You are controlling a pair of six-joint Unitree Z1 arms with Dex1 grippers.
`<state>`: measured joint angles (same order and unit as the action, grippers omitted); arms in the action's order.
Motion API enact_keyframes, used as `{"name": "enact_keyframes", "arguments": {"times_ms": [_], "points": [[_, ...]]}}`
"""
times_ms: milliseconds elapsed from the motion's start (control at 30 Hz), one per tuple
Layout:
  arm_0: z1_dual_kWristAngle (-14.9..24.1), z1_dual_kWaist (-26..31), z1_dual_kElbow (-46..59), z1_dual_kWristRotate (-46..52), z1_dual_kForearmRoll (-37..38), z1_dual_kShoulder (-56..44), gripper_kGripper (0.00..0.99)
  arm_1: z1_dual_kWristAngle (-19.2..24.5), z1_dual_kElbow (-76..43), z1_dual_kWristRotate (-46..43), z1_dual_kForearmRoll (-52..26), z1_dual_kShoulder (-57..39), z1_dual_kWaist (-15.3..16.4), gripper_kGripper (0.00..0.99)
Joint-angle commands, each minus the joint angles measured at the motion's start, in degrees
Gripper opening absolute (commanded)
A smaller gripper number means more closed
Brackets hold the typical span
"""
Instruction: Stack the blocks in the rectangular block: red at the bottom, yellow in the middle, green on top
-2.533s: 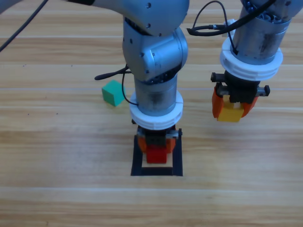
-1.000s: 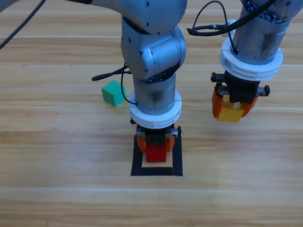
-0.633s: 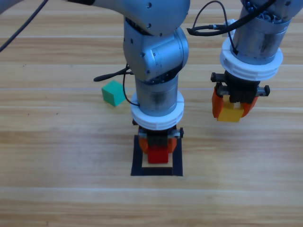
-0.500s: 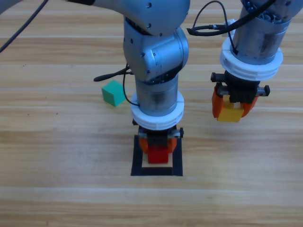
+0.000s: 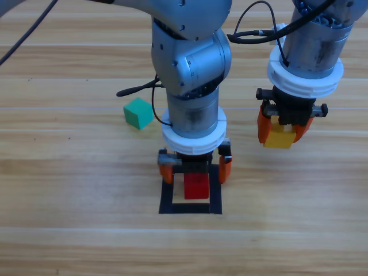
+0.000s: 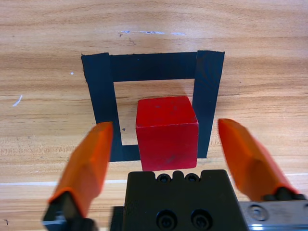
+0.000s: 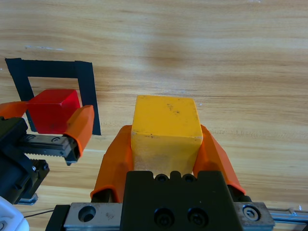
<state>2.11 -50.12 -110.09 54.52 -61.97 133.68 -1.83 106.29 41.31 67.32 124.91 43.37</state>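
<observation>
Three cubes: red cube (image 5: 196,186) inside tape square (image 5: 215,195), released since earlier by left gripper (image 5: 195,168), fingers now spread; yellow cube (image 5: 279,137) clamped in right gripper (image 5: 281,133); green cube (image 5: 138,112) loose on worktop (image 5: 69,190).

Robotics test bench, likely a lab: two grey robot arms (image 5: 190,63) over a bare wooden counter (image 5: 69,172), a black tape square (image 5: 190,207) marked on it, loose cabling (image 5: 253,34).
</observation>
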Motion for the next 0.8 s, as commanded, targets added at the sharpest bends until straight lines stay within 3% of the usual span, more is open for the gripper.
{"name": "enact_keyframes", "arguments": {"times_ms": [33,267,400,633,700,800], "points": [[0.0,-0.7,1.0,-1.1,-0.6,1.8,0.990,0.2,-0.6,0.3,0.4,-0.6,1.6,0.430],[1.0,1.0,-0.4,-3.0,-3.6,-2.4,0.990,-0.3,0.2,0.3,0.4,-2.3,1.9,0.430],[2.2,2.7,-6.2,-4.2,-8.8,-4.7,0.990,0.2,0.5,0.4,0.4,-2.8,2.3,0.430],[2.3,3.3,-11.7,-5.2,-11.0,-9.1,0.990,1.9,0.7,1.0,0.4,-2.5,2.6,0.430],[2.4,3.2,-12.7,-5.6,-12.1,-10.7,0.990,2.1,1.2,1.1,0.4,-2.3,3.2,0.430],[6.0,3.3,-10.1,-5.8,-13.4,-16.5,0.990,3.2,4.3,1.5,2.2,-0.2,6.6,0.430]]}}
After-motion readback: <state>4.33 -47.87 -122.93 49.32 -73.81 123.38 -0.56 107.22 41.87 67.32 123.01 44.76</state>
